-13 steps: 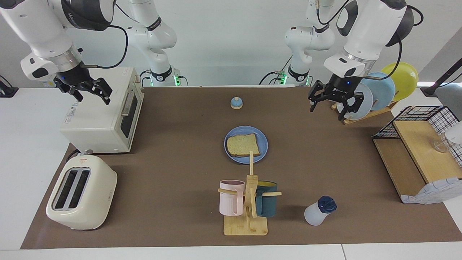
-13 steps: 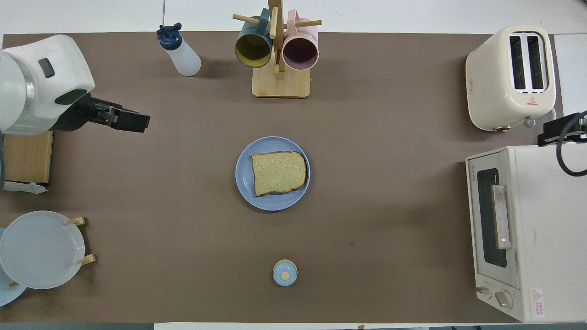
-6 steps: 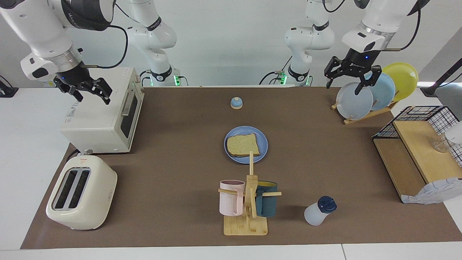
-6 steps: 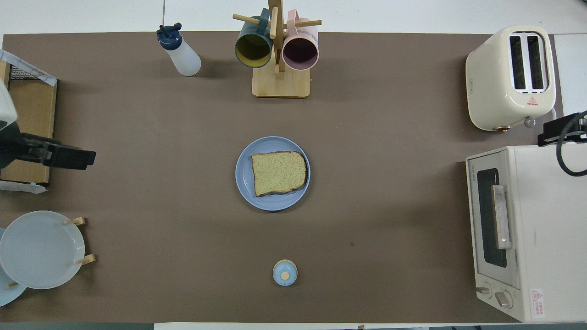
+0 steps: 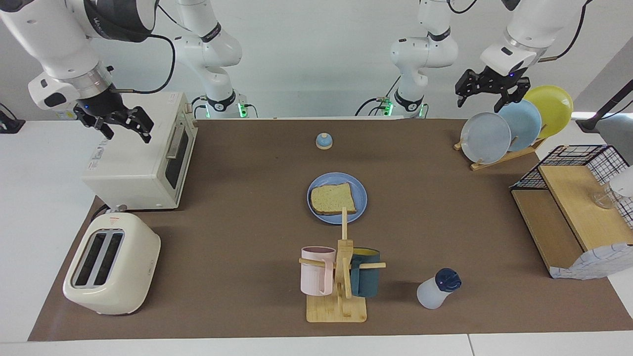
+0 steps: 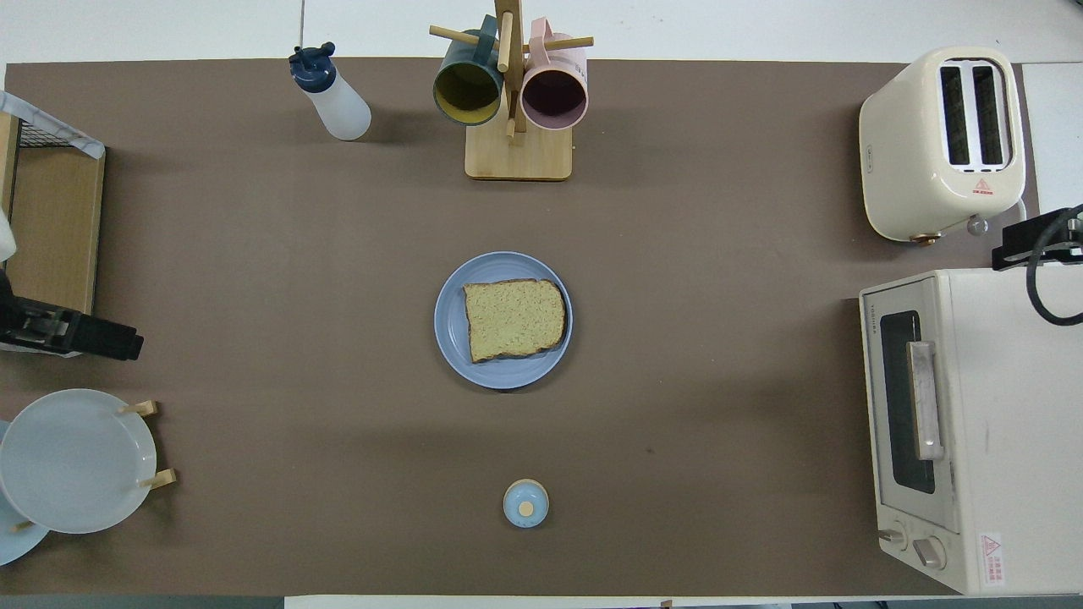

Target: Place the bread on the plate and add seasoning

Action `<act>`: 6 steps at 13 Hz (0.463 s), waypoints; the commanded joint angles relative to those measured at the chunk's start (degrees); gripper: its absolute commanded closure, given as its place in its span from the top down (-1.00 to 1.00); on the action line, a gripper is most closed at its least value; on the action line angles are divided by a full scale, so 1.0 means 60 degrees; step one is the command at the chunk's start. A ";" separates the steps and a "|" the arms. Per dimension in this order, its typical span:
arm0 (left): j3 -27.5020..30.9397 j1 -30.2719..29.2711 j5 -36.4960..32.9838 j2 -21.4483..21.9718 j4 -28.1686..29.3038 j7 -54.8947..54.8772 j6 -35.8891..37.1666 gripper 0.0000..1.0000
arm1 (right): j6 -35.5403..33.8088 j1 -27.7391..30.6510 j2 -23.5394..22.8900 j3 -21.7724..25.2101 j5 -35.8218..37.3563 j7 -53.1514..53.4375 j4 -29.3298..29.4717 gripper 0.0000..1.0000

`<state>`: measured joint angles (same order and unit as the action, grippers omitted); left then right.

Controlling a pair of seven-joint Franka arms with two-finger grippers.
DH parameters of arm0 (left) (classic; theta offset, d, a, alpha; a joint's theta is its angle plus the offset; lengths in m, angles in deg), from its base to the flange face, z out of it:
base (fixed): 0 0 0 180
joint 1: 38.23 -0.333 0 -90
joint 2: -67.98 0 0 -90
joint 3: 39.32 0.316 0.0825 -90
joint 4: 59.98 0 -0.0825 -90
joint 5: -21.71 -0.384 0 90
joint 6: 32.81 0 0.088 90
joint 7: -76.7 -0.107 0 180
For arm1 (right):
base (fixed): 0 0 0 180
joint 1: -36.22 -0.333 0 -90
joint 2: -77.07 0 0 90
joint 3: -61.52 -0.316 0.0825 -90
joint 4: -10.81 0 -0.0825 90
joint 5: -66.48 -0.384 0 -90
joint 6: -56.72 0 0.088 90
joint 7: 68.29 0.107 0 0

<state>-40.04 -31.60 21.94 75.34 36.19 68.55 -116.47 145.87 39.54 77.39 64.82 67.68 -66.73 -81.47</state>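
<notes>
While the bread [image 5: 333,198] lay on the plate [image 5: 361,200], the seasoning [image 5: 438,289] stood upright, well apart from the released, empty left pincer [image 5: 487,91] over the plate rack [image 5: 499,157]; the right pincer [image 5: 114,124] waited released over the oven [image 5: 133,168].

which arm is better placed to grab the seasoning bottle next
Left, probably. The seasoning bottle stands toward the left arm's end of the table. The left hand is open above the plate rack at that end; the right hand waits open over the toaster oven.

Bare mat rings the plate [image 5: 360,197]; the mug rack [image 5: 341,277] stands close, farther from the robots
</notes>
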 commanded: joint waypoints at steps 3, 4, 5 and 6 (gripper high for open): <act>-0.0465 -0.0400 0.0034 -0.1838 -0.2735 0.0521 0.0010 1.00 | 0.0055 0.0033 0.0196 -0.0021 -0.0009 -0.0158 -0.0221 1.00; -0.0438 -0.0401 0.0020 -0.1841 -0.2886 0.0595 0.0230 1.00 | 0.0055 0.0033 0.0196 -0.0021 -0.0009 -0.0158 -0.0221 1.00; -0.0481 -0.0416 -0.0067 -0.1768 -0.2859 0.0596 0.0261 1.00 | 0.0055 0.0033 0.0196 -0.0021 -0.0009 -0.0158 -0.0221 1.00; -0.0452 -0.0430 -0.0097 -0.1623 -0.2757 0.0596 0.0291 1.00 | 0.0055 0.0033 0.0196 -0.0021 -0.0009 -0.0158 -0.0221 1.00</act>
<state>-41.66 -32.83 21.98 65.64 21.72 71.33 -117.15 145.87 39.54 77.39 64.82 67.68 -66.73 -81.47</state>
